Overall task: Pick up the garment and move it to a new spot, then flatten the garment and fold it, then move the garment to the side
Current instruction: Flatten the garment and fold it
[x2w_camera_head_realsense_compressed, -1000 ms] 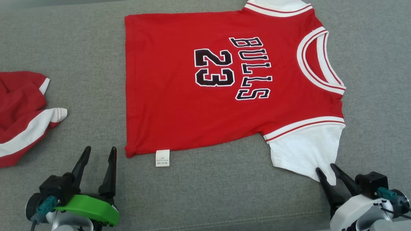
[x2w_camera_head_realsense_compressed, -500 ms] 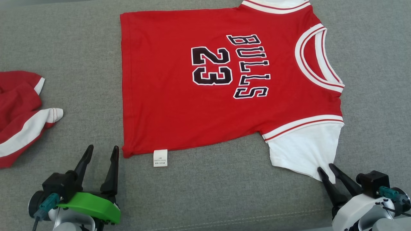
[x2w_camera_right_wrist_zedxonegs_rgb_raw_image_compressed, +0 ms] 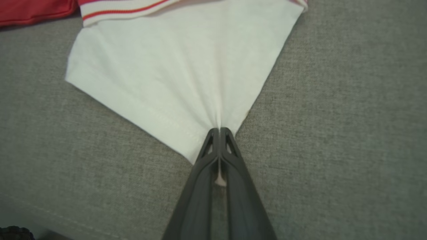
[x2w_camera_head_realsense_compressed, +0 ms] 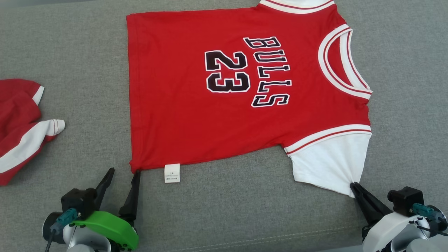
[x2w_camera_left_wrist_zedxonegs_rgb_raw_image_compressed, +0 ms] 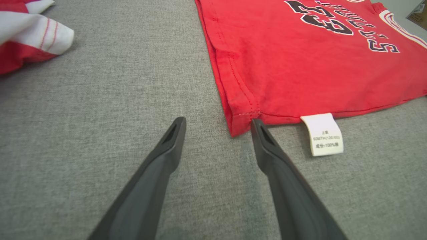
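Note:
A red jersey garment (x2w_camera_head_realsense_compressed: 217,115) with "BULLS 23" lies flat on the grey surface, neck to the right, white sleeve (x2w_camera_head_realsense_compressed: 329,164) nearest me. My right gripper (x2w_camera_head_realsense_compressed: 354,185) is shut on the sleeve's corner; in the right wrist view the white cloth (x2w_camera_right_wrist_zedxonegs_rgb_raw_image_compressed: 186,73) fans out from the pinched fingertips (x2w_camera_right_wrist_zedxonegs_rgb_raw_image_compressed: 218,131). My left gripper (x2w_camera_head_realsense_compressed: 124,172) stands open at the garment's lower hem corner. In the left wrist view the right finger (x2w_camera_left_wrist_zedxonegs_rgb_raw_image_compressed: 262,133) touches the red corner (x2w_camera_left_wrist_zedxonegs_rgb_raw_image_compressed: 238,121); the left one rests on bare fabric.
A second red and white garment (x2w_camera_head_realsense_compressed: 19,129) lies crumpled at the left edge, also seen in the left wrist view as a bunched cloth (x2w_camera_left_wrist_zedxonegs_rgb_raw_image_compressed: 30,33). A white care label (x2w_camera_head_realsense_compressed: 172,173) sticks out from the hem. A seam (x2w_camera_head_realsense_compressed: 252,241) runs along the grey cushion's front.
The right gripper has closed onto the white sleeve corner. The left gripper has moved down and right to the hem corner, staying open. The camera shifted slightly.

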Available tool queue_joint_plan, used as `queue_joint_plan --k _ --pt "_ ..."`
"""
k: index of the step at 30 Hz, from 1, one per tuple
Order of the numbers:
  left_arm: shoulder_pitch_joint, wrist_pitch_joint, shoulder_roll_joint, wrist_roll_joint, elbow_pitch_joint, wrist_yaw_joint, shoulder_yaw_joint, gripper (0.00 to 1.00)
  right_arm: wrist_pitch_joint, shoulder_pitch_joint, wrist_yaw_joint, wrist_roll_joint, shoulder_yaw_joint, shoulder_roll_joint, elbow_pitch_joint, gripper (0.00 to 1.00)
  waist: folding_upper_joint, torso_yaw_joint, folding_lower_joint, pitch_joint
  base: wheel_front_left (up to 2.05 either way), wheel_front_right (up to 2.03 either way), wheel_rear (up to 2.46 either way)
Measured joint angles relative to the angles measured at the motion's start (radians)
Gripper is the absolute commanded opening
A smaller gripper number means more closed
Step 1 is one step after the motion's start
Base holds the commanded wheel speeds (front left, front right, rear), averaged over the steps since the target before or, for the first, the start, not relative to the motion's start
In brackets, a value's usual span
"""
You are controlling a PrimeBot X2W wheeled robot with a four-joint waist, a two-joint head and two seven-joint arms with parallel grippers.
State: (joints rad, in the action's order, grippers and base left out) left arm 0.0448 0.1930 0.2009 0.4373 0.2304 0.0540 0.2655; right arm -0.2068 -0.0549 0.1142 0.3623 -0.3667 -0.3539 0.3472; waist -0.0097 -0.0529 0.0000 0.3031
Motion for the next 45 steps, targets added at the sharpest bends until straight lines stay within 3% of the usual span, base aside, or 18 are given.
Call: queue_joint_plan --k 6,7,8,9,11,13,27,45 --pt "0.039 -0.031 -0.030 0.044 0.014 0.023 0.024 1.00 0.001 0.005 0.000 0.007 -0.006 0.000 0.000 0.00 0.0000 -0.005 0.0000 0.004 0.00 0.00 0.00" --pt "0.044 -0.035 -0.032 0.045 0.015 0.026 0.028 0.86 0.001 0.006 0.000 0.007 -0.007 0.000 0.000 0.00 0.0000 -0.005 0.0000 0.005 0.00 0.00 0.00" --pt "0.048 -0.038 -0.032 0.046 0.016 0.026 0.028 0.60 0.001 0.007 0.000 0.007 -0.008 0.000 0.000 0.00 0.0000 -0.006 0.0000 0.005 0.00 0.00 0.00" --pt "0.051 -0.044 -0.031 0.050 0.019 0.026 0.028 0.47 0.001 0.008 0.000 0.007 -0.009 0.000 -0.001 0.00 0.0000 -0.007 0.0000 0.006 0.00 0.00 0.00" --pt "0.056 -0.044 -0.031 0.051 0.021 0.027 0.028 0.36 0.001 0.010 0.001 0.007 -0.011 0.000 -0.001 0.00 0.0000 -0.010 0.0000 0.007 0.00 0.00 0.00" --pt "0.057 -0.044 -0.031 0.051 0.021 0.034 0.028 0.02 0.001 0.012 0.005 0.008 -0.012 0.000 -0.001 0.00 0.0000 -0.012 0.0000 0.008 0.00 0.00 0.00" --pt "0.057 -0.088 -0.002 0.098 -0.041 0.043 0.007 0.00 0.017 0.009 0.009 0.086 -0.010 -0.012 -0.044 0.00 0.0000 -0.024 0.0000 0.002 0.00 0.00 0.00" --pt "0.055 -0.288 0.080 0.142 -0.275 0.032 -0.012 0.00 0.077 0.034 0.009 0.343 0.076 -0.158 -0.438 0.00 0.0000 -0.076 0.0000 0.023 0.00 0.00 0.00"
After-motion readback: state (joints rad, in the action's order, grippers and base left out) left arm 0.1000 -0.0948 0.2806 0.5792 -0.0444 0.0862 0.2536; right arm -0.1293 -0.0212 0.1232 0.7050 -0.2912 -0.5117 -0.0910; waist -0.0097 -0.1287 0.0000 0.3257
